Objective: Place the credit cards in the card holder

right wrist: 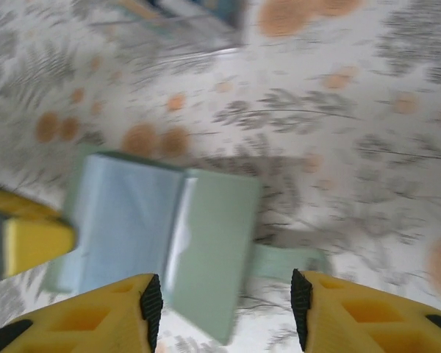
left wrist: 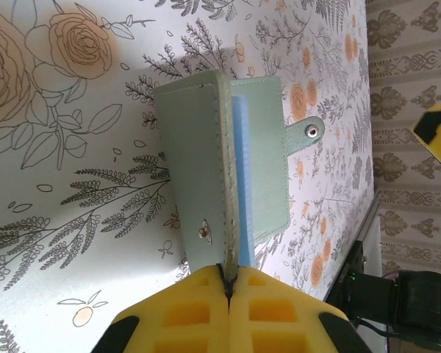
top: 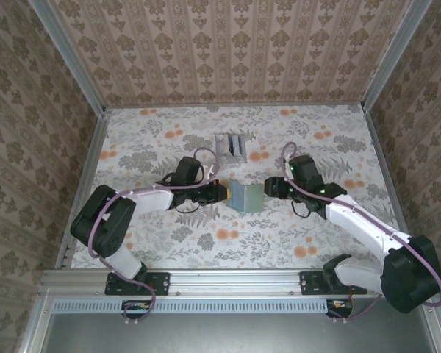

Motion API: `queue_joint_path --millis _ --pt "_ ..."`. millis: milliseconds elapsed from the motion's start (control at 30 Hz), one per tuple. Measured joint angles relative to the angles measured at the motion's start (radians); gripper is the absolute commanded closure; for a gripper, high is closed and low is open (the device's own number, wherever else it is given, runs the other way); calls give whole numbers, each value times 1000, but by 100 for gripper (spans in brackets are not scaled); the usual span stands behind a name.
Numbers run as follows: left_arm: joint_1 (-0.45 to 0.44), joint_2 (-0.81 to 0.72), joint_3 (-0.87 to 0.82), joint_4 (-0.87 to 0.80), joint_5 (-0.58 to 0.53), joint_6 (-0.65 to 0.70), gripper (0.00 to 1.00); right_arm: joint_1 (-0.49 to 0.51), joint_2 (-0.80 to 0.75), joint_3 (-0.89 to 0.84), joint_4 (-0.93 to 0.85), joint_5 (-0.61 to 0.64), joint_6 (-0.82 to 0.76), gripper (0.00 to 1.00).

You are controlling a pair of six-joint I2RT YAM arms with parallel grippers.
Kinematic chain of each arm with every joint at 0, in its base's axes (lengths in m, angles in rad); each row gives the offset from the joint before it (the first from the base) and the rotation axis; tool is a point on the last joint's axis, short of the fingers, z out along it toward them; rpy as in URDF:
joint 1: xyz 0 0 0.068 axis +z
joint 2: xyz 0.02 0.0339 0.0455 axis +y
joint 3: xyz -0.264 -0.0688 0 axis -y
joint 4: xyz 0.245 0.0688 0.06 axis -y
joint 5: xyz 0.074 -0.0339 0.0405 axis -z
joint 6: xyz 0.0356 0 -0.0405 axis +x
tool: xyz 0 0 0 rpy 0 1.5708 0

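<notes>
- Floral tabletop [top: 169, 243] carries the grey-green card holder [top: 247, 195], centred between both arms.
- Left gripper [left wrist: 228, 285] is pinched on the edge of its green cover.
- Right gripper [right wrist: 224, 303] hovers over it, jaws apart.

The blue sleeves are in plain view inside the open card holder [left wrist: 191, 147].

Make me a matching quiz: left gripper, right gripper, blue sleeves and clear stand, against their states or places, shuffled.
1. left gripper
2. right gripper
3. blue sleeves
4. clear stand

a. jaws apart
b. between the halves of the card holder
c. jaws shut
d. beyond the card holder, farther from the arms

Pairs: 1-c, 2-a, 3-b, 4-d.
</notes>
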Motion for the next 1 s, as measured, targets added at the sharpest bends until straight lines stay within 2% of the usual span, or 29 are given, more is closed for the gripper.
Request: queue_joint_path --millis 167,367,467,567,733,1000 --pt "0 0 0 0 5 0 100 60 146 36 73 -135 35 32" --pt "-3 0 -2 19 7 -14 100 104 362 93 132 -246 74 28" --pt "-4 0 -3 32 8 -26 100 109 406 106 147 -268 83 29" --pt "-9 0 -10 46 7 -31 100 112 408 106 146 -269 85 33" --pt "-12 0 -30 57 6 -47 100 112 409 106 137 -237 84 44" --pt "-14 0 -42 72 -2 -53 100 112 404 106 55 -74 77 44"
